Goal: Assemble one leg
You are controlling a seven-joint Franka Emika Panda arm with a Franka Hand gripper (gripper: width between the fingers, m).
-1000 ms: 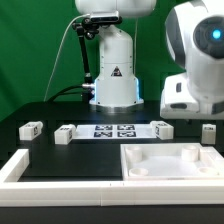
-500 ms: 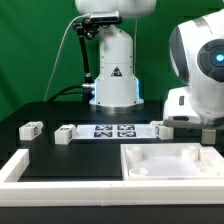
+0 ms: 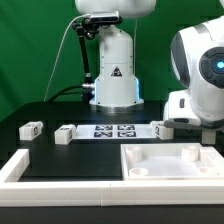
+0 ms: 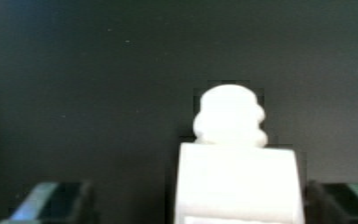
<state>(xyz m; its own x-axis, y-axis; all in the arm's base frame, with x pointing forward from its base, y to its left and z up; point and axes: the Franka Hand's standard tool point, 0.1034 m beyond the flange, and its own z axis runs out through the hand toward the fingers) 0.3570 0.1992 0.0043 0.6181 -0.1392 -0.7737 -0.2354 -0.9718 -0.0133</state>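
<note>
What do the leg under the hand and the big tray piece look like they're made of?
The leg looks like white plastic: opaque, matte, with a smoothly rounded moulded peg on its end, though the wrist view is blurred. The tray piece is likely the same plastic: plain white, crisp raised rims, no grain or shine.

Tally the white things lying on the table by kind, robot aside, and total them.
Small white oblong plastic legs with tags: 4, one also in the wrist view
Large white square tray-shaped piece: 1
Thin flat white marker board: 1
White raised border rail: 1
Total: 7
</note>
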